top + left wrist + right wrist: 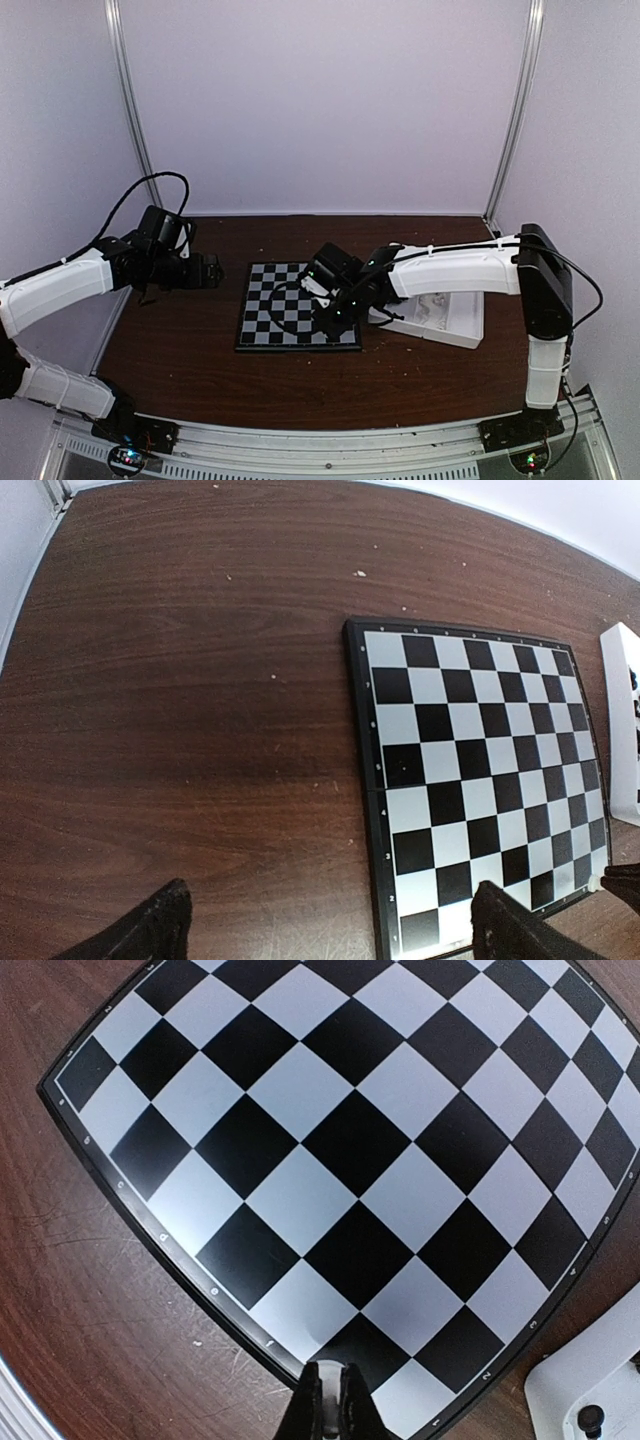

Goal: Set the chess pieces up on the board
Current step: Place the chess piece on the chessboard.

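Note:
The board (298,305) lies flat in the middle of the table, and every square that shows on it (330,1140) is bare. My right gripper (332,1372) hangs low over the board's edge squares near one corner. It is shut, and a small white chess piece (332,1380) is pinched between its fingertips. In the top view this gripper (336,313) sits over the board's near right part. My left gripper (330,930) is wide open with nothing in it, above bare wood beside the board's (480,780) numbered side. In the top view the left gripper (212,270) is left of the board.
A white tray (445,318) stands right of the board under the right arm. A black piece (592,1418) lies in its corner (560,1390). The tray's edge (622,730) also shows in the left wrist view. White walls close in the dark wooden table (180,340).

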### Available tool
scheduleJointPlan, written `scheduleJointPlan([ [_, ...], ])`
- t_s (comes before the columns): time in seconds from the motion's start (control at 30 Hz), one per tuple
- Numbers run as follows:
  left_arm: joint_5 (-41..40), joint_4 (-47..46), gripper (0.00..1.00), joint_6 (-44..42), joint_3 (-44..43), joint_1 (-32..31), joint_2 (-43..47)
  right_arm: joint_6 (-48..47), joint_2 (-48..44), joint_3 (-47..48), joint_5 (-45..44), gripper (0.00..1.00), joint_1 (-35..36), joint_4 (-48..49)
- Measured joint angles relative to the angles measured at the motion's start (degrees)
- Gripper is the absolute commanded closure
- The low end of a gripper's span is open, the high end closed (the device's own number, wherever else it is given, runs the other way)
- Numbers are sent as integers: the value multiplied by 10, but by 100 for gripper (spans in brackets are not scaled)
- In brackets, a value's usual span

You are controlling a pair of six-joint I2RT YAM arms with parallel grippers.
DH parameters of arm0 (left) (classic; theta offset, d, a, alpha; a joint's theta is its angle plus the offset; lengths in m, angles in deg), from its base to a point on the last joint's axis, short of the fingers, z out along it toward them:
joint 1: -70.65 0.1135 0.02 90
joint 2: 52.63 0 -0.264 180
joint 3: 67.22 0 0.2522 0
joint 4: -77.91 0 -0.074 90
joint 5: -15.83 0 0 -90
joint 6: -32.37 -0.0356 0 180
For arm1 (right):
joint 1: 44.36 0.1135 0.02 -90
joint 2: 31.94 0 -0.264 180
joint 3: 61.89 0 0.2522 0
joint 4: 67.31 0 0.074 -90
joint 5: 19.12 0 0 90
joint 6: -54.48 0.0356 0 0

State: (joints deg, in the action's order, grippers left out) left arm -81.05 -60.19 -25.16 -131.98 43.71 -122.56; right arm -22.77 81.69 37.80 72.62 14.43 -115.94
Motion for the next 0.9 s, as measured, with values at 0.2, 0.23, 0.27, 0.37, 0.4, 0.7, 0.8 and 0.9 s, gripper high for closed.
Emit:
scheduleJointPlan([
  [0.2, 0, 0, 2, 0, 0, 0, 0, 1, 3, 1, -18, 100, 0, -7],
  [0.23, 0, 0, 2, 0, 0, 0, 0, 1, 4, 1, -19, 100, 0, -9],
  [0.27, 0, 0, 2, 0, 0, 0, -1, 1, 7, 3, -20, 100, 0, -11],
  [0.37, 0, 0, 2, 0, 0, 0, -1, 1, 15, 8, -22, 100, 0, -17],
  [0.4, 0, 0, 2, 0, 0, 0, -1, 0, 17, 8, -23, 100, 0, -17],
  [0.7, 0, -1, 2, 0, 0, 0, -2, -5, 29, 15, -36, 89, 0, -26],
  [0.8, 0, -1, 2, 0, 0, 0, -2, -6, 31, 19, -36, 80, 0, -26],
  [0.9, 0, -1, 2, 0, 2, 0, -2, -6, 31, 19, -36, 73, 0, -25],
])
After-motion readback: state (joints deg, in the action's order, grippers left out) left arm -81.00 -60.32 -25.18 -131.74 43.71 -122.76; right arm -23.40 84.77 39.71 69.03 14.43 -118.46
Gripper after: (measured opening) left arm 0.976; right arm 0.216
